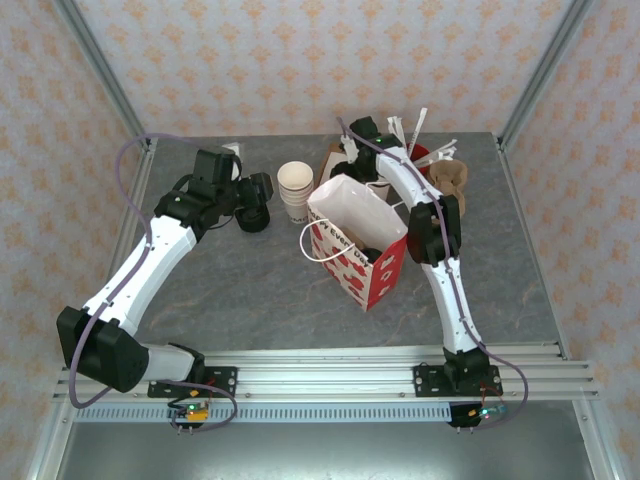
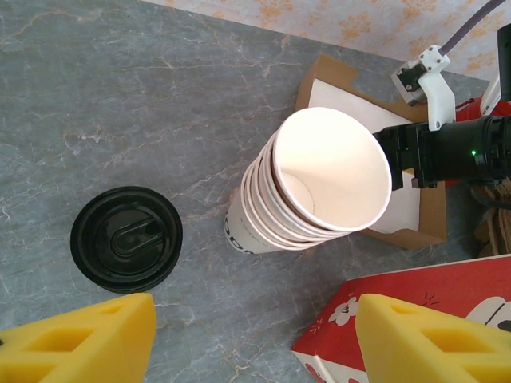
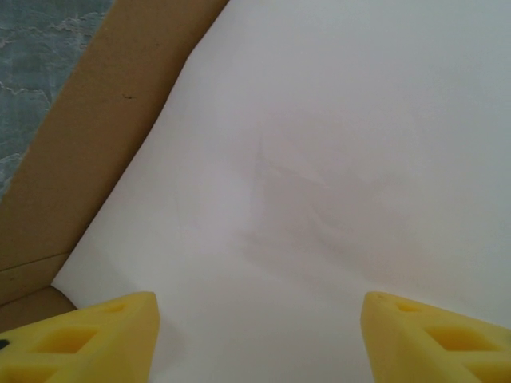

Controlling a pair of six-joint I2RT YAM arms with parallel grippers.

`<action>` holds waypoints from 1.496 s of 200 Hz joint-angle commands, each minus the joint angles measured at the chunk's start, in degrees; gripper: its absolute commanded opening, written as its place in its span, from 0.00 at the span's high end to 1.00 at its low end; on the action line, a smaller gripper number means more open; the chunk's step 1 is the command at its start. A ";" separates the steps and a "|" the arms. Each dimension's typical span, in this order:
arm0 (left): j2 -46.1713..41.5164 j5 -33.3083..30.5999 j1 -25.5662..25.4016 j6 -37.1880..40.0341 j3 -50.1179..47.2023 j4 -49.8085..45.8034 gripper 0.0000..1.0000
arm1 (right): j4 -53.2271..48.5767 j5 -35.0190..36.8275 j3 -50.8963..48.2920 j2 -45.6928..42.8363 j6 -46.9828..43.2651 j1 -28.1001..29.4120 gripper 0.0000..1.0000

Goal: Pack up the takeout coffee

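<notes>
A red gift bag (image 1: 358, 262) with white patterns stands open at the middle of the table; its corner (image 2: 415, 295) shows beyond my left fingers. A dark rounded thing (image 1: 369, 256) sits deep in its mouth; I cannot tell whether it is the takeout coffee. My left gripper (image 2: 255, 319) (image 1: 258, 190) hangs open above the table, near a stack of black lids (image 2: 126, 237) and the cups. My right gripper (image 3: 259, 319) (image 1: 350, 150) is open with nothing between its fingers, low over white paper (image 3: 335, 144) in a brown cardboard box (image 3: 104, 120).
A stack of lidless cream-rimmed cups (image 2: 319, 187) (image 1: 295, 190) stands beside the box (image 2: 331, 76). Brown cardboard carriers (image 1: 450, 182) and a red holder with white sticks (image 1: 420, 148) crowd the back right corner. Metal frame posts and papered walls close the table in.
</notes>
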 commanded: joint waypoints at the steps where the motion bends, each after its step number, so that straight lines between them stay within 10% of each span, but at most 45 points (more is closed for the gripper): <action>1: -1.23 0.06 0.23 1.31 -0.73 1.80 0.32 | -1.67 3.42 2.40 0.78 -1.89 0.21 0.30; 87: -0.82 -0.11 0.23 1.50 -0.57 1.63 0.32 | -4.03 6.30 2.21 4.20 -3.16 0.92 0.31; 299: -1.09 1.04 0.23 1.12 -1.18 1.82 0.32 | -3.00 1.04 5.20 -5.20 2.78 -2.08 0.98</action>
